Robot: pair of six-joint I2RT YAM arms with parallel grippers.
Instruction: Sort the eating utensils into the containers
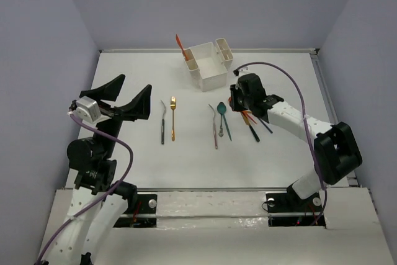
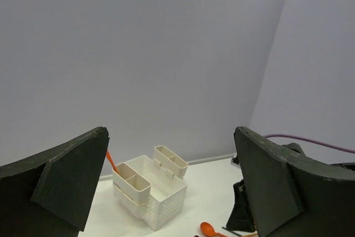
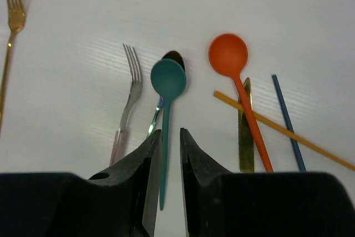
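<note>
Far side of the table [image 1: 186, 166]: white box [image 1: 208, 66], with an orange piece [image 1: 180, 46] standing in a narrow side slot. Left claw [image 1: 135, 83] spread wide, empty, held up clear of the work. Right claw [image 3: 169, 136] held above the table, fingers drawn to a slim gap clear of the teal spoon's handle, no firm pinch yet. Spoon flat on the table, in the loose row right of centre, near the box.

Step in hand, by judgement: lifting the teal spoon.
- Pinch square across the handle, near mid-length, to keep it from tipping.
- Mind the dark spoon [image 3: 175, 56] tucked under the teal bowl and the pale-handled fork [image 3: 132, 81] just beside it. Lift straight up, no dragging.
- Lower into a slot rather than letting fall from height.

Counts:
- Box: one, with a big square well and narrow slots on two sides.
- Claws: two.
- Spoons on table: three, namely teal, orange spoon [image 3: 228, 55], dark.
- Forks: two, namely gold fork [image 3: 15, 23] and the pale-handled one.
- Knife [image 3: 244, 137]: one, gold blade.
- Chopsticks: two — yellow chopstick [image 3: 321, 150], blue chopstick [image 3: 280, 98].
- Black-handled silver piece [image 1: 162, 122] beside the gold fork: one — kind unclear.
- On table: nine. In box: one.
</note>
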